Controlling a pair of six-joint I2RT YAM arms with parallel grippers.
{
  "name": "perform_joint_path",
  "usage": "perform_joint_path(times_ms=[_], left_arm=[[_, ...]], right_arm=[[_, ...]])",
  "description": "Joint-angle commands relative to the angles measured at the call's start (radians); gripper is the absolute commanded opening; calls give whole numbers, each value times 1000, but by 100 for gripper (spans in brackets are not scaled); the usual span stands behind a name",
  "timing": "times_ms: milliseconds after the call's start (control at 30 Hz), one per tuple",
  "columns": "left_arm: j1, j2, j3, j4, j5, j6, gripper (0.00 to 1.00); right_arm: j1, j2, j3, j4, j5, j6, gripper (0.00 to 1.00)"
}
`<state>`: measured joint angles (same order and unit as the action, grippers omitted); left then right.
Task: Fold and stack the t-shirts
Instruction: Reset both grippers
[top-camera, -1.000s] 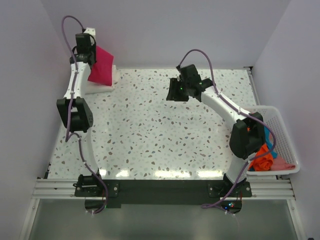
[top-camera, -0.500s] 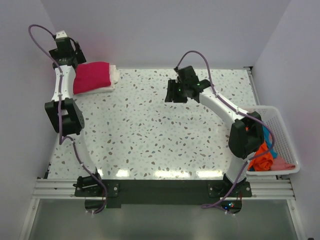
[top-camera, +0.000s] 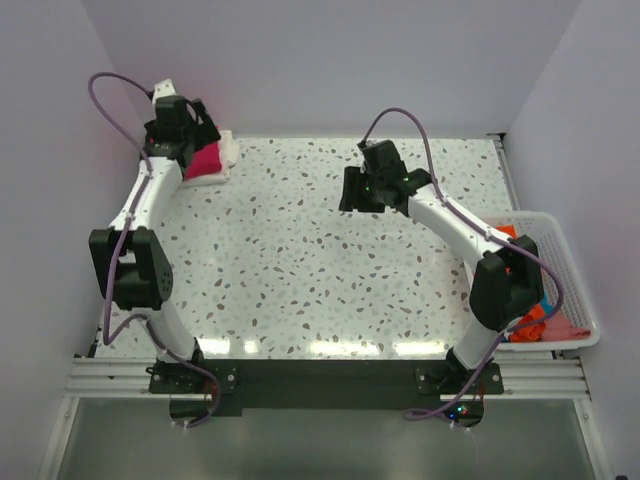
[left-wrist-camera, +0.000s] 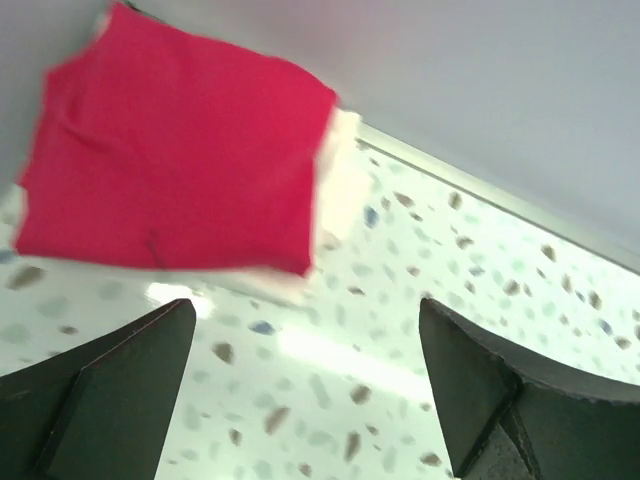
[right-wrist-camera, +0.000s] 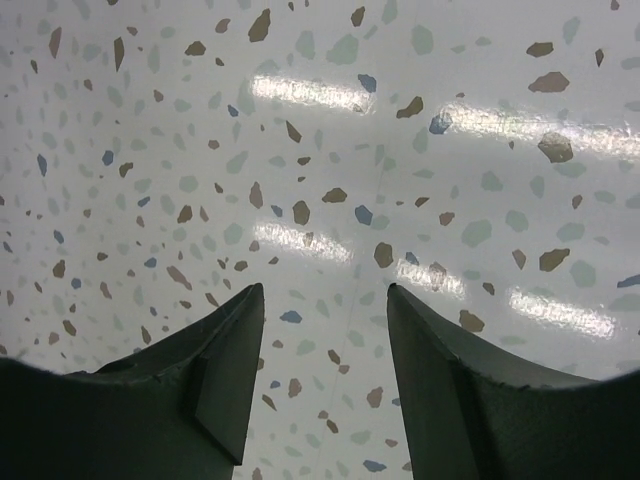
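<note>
Left end effector (left-wrist-camera: 305, 315) opened; magenta-red t-shirt (left-wrist-camera: 170, 160) lies just ahead, apart.

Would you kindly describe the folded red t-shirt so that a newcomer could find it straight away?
Start at the speckled table and go to its far left corner. There the magenta-red t-shirt lies folded on a cream-white t-shirt. It is the top layer, vivid red against the pale one beneath.

A white speckled surface (top-camera: 320, 270) is shown. At its far left corner a folded cream-white t-shirt (top-camera: 229, 149) is laid, topped by a magenta-red t-shirt (top-camera: 205, 160). A white mesh basket (top-camera: 566, 262) is set at the right edge.
</note>
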<state>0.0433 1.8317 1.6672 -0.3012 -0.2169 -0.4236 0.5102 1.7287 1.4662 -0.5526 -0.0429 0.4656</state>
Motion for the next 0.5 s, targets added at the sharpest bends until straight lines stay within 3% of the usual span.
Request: perform_joint_path(times_ms=[0, 200, 467], left_arm=[[-142, -162, -195, 109, 5, -98, 99], [-412, -374, -437, 148, -62, -145, 100], [-620, -541, -676, 139, -68, -158, 100]], right_arm=[[2, -98, -38, 40, 40, -21, 56], [1, -233, -165, 63, 72, -2, 56], [1, -474, -354, 112, 149, -8, 56]])
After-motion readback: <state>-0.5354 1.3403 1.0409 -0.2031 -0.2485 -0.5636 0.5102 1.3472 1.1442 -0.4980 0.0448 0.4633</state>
